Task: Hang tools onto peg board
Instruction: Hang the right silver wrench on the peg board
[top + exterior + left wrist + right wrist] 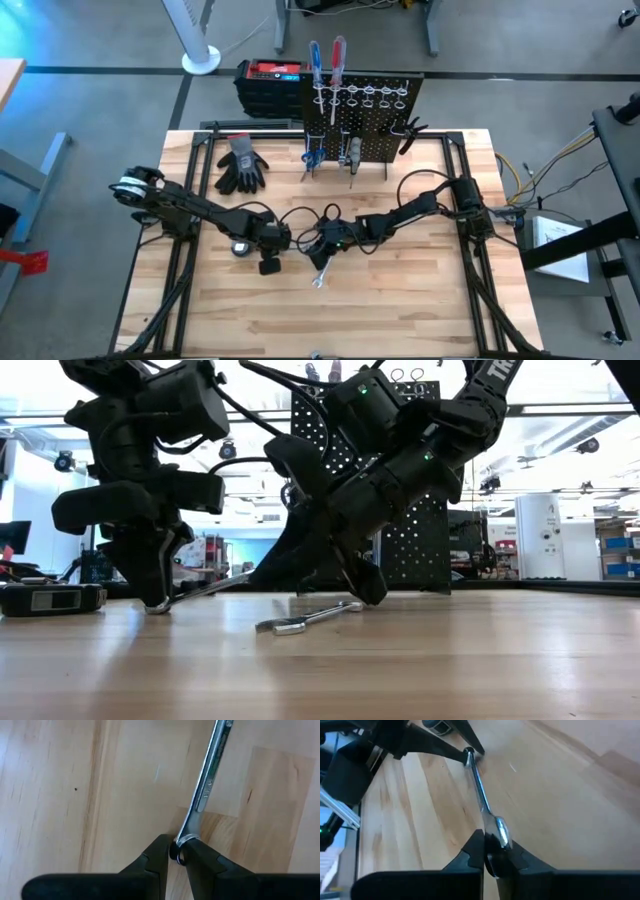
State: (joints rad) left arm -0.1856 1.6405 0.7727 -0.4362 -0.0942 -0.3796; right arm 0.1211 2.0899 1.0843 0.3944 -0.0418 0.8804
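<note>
Both dark arms reach in to table centre, wrists bent down. Left gripper (176,854): fingers pinched on one end of the slim silver wrench (206,787). Right gripper (496,854): fingers clamped on its other end, low by tabletop.

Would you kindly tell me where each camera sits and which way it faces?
High: above the table, looking straight down; both arms show.
Low: at table-top height, looking level across; both arms show.
Left wrist: on the left arm, facing the left gripper, shut on a wrench.
Right wrist: on the right arm, facing the right gripper, shut on its other end.
Shared: both wrist views show that wrench.
</note>
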